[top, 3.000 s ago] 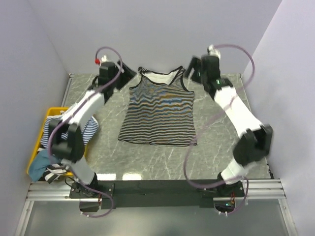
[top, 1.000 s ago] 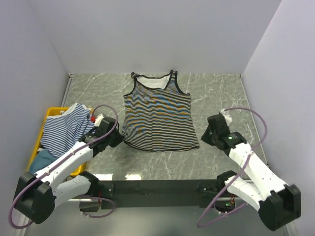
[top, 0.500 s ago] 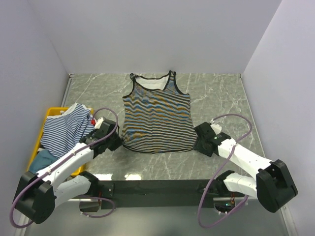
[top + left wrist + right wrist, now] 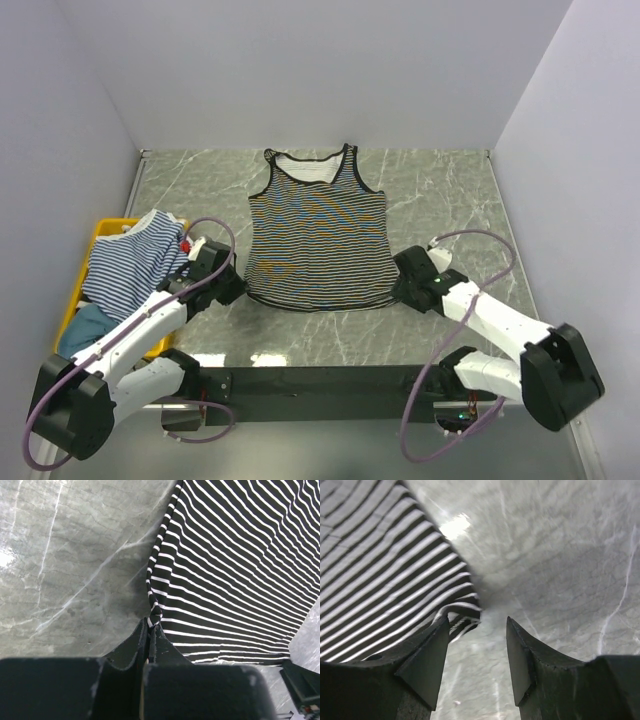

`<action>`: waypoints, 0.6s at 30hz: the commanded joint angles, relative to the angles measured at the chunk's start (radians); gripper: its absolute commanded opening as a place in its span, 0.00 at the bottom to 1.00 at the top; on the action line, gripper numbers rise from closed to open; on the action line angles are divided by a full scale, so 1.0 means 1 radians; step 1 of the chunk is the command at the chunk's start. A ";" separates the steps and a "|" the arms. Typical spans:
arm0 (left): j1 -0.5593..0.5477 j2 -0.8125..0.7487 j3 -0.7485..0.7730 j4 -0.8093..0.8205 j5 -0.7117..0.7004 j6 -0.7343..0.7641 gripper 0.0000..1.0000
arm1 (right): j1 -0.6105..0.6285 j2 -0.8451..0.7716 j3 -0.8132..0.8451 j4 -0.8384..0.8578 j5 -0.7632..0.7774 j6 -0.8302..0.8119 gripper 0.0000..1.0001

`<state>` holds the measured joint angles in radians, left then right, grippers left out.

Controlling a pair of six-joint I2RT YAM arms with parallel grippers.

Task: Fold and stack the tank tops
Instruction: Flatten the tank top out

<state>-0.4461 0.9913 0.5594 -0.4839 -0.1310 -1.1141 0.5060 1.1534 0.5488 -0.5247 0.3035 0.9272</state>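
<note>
While my left gripper (image 4: 150, 630) is clenched on one hem corner of the black-and-white tank top (image 4: 318, 235), my right gripper (image 4: 476, 650) stands released, the other corner at its jaws' mouth. I judge closing there comes next, then folding.

Grey marble-look table (image 4: 440, 190). Black-and-white striped tank top (image 4: 318, 235) lies spread flat on it, about centre, neckline toward the far side. Yellow bin (image 4: 108, 228) sits at the left edge.

Tank top (image 4: 318, 240) black-white stripes, black trim — second top (image 4: 130, 262) blue-white stripes; bin (image 4: 108, 227) yellow — table (image 4: 450, 190) grey marbled.
</note>
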 commanded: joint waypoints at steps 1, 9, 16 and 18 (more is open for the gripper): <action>0.009 -0.014 0.011 0.007 0.024 0.026 0.01 | 0.000 -0.084 -0.012 0.023 0.049 0.025 0.56; 0.010 -0.016 0.013 0.013 0.033 0.023 0.01 | -0.001 -0.006 -0.023 0.068 0.023 0.030 0.57; 0.010 -0.014 0.010 0.011 0.028 0.023 0.01 | -0.026 0.075 0.010 0.081 0.040 0.021 0.56; 0.010 -0.016 0.010 0.013 0.028 0.023 0.01 | -0.027 0.100 0.014 0.089 0.037 0.009 0.55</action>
<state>-0.4408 0.9909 0.5594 -0.4831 -0.1089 -1.1110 0.4896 1.2274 0.5434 -0.4652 0.3130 0.9421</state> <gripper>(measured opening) 0.024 0.558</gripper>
